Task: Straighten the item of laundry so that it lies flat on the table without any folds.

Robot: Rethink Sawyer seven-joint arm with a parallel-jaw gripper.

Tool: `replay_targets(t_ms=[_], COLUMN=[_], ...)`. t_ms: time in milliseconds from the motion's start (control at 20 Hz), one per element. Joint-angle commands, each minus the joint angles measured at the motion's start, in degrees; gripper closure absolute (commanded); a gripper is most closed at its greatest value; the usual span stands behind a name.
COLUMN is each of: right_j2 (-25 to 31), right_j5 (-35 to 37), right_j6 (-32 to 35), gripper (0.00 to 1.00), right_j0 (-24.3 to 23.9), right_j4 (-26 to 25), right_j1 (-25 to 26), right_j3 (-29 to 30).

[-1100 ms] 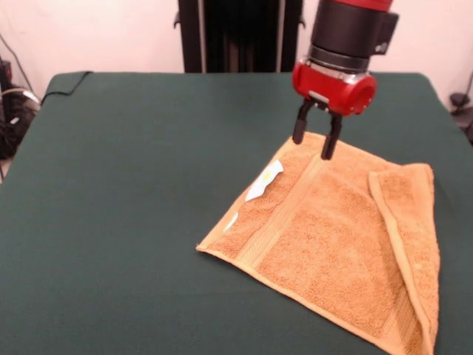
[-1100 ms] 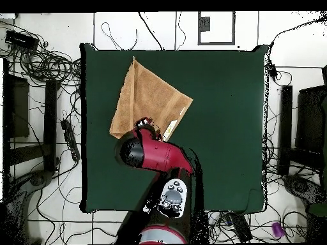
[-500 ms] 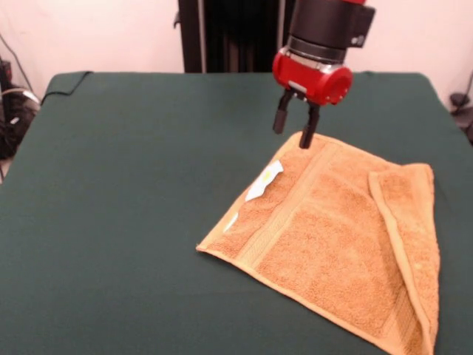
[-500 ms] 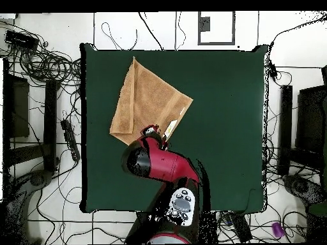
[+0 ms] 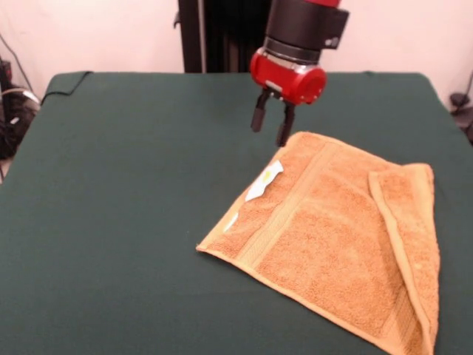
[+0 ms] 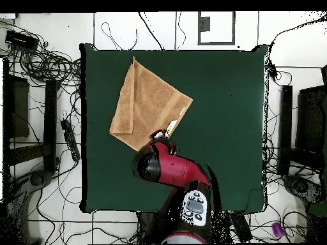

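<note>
Front view, towel: your orange-tan towel [image 5: 336, 240] lies on the table's right half, reaching the picture's bottom edge.
Folds: you can see one strip along its right edge doubled over onto the top face; the rest lies flat.
Label: a small white label [image 5: 264, 181] sits at the towel's left border band, curling upward.
Table: your dark green table [image 5: 126, 200] is bare to the towel's left.
Gripper: your gripper [image 5: 270, 130] hangs just off the towel's far corner, fingers parted, gripping nothing.
Overhead view: you find the towel [image 6: 148, 101] in the table's upper left, the red arm [image 6: 175, 171] below it.
</note>
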Motion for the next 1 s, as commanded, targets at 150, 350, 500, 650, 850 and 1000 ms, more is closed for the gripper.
replay_targets(t_ms=[150,350,500,650,850,1000], right_j2=[9.5,14.5,18.2,22.6,31.6,35.5], right_j5=[-1.2,4.2,10.5,15.3,21.5,24.1], right_j6=[2.3,-5.0,-11.7,-16.5,-25.0,-26.6], gripper=[0.0,0.0,0.0,0.0,0.0,0.0], right_j0=[-3.4,-6.8,-8.9,-11.4,-16.8,-19.4], right_j4=[-4.6,-10.0,-14.8,-19.5,-27.1,-30.2], right_j1=[2.0,2.9,3.8,4.8,6.7,7.6], right_j3=[1.5,-3.6,-9.1,-13.4,-19.0,-20.6])
